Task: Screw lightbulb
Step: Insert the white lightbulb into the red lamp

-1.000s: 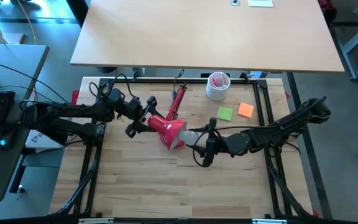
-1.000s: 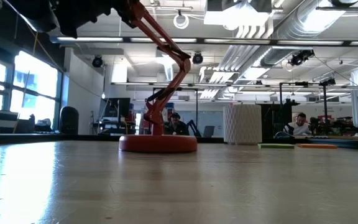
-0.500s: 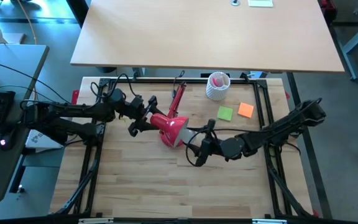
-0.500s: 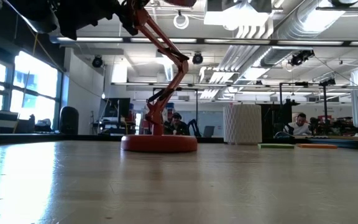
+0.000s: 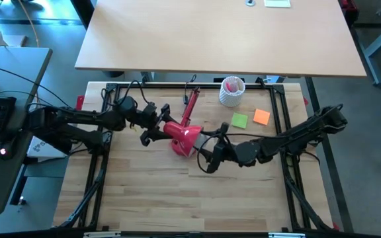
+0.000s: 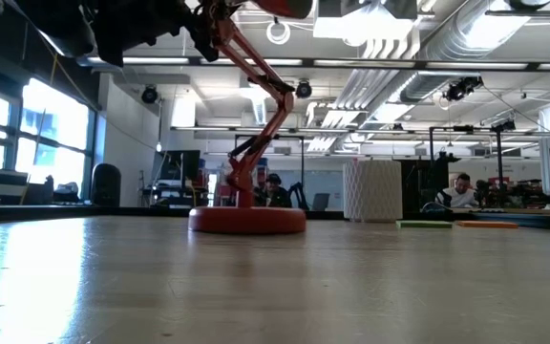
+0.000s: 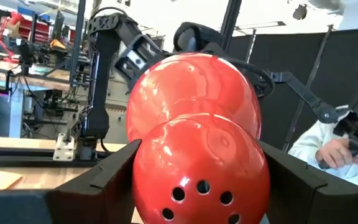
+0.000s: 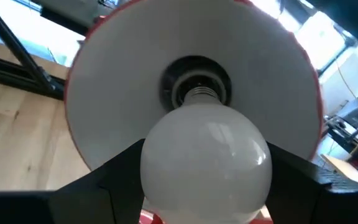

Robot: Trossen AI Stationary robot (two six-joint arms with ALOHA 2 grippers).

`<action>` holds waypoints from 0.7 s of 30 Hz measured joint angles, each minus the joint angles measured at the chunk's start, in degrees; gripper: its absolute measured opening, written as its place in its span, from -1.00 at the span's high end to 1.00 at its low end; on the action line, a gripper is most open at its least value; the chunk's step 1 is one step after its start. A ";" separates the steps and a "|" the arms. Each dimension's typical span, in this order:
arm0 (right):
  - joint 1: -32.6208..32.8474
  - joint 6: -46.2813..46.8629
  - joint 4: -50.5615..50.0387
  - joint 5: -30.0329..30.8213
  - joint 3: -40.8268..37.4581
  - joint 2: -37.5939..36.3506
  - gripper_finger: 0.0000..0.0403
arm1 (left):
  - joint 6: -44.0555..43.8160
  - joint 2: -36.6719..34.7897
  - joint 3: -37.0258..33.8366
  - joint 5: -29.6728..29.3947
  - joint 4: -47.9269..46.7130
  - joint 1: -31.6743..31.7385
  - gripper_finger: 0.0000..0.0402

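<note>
Fingers point(image 8: 73, 199) of the right gripper point(image 8: 207, 186) are clamped on either side of the lightbulb point(image 8: 205, 158), whose silvery screw base points into the socket point(image 8: 196, 87) at the centre of the red lamp's white-lined shade point(image 8: 135, 68); the base sits at the socket mouth, how deep I cannot tell. From above, that gripper point(image 5: 209, 156) sits just beside the shade's open end. Opposite, the left gripper point(image 5: 156, 129) grasps the shade point(image 7: 197, 155) from behind, a finger point(image 7: 98, 186) pressed on each flank. One lamp point(image 5: 184, 129) stands on the wooden table point(image 5: 177, 198), its round base point(image 6: 247, 221) flat on the surface. Farther back stand one white perforated cup point(image 5: 231, 91), one green note point(image 5: 239, 120) and one orange note point(image 5: 262, 116). People point(image 6: 461, 191) sit in the room behind.
</note>
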 joint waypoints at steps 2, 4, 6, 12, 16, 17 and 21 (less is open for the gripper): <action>-0.62 0.18 -0.54 -1.43 0.00 0.02 -0.25 | 0.23 1.08 -0.06 0.01 1.73 -0.59 -0.25; -1.14 0.23 -0.26 -1.56 0.00 0.00 -0.25 | -0.45 2.01 -0.07 -0.39 3.66 -1.15 -0.25; -1.26 0.24 -0.25 -1.71 0.00 0.00 -0.25 | -0.56 2.57 -0.08 -0.98 4.42 -1.87 -0.25; -1.37 -0.13 0.17 -2.58 0.00 -0.04 -0.25 | 0.43 2.67 -0.07 -3.41 4.15 -3.12 -0.25; -2.16 1.43 0.10 -3.97 -0.02 -0.09 -0.25 | 2.76 2.65 -0.15 -4.94 4.26 -4.61 -0.25; -2.18 2.09 0.08 -4.12 -0.02 -0.11 -0.25 | 3.16 2.65 -0.15 -5.15 4.25 -4.97 -0.25; -2.66 6.77 0.47 -6.80 -0.02 -0.17 -0.25 | 6.42 2.60 -0.15 -6.79 3.86 -6.33 -0.25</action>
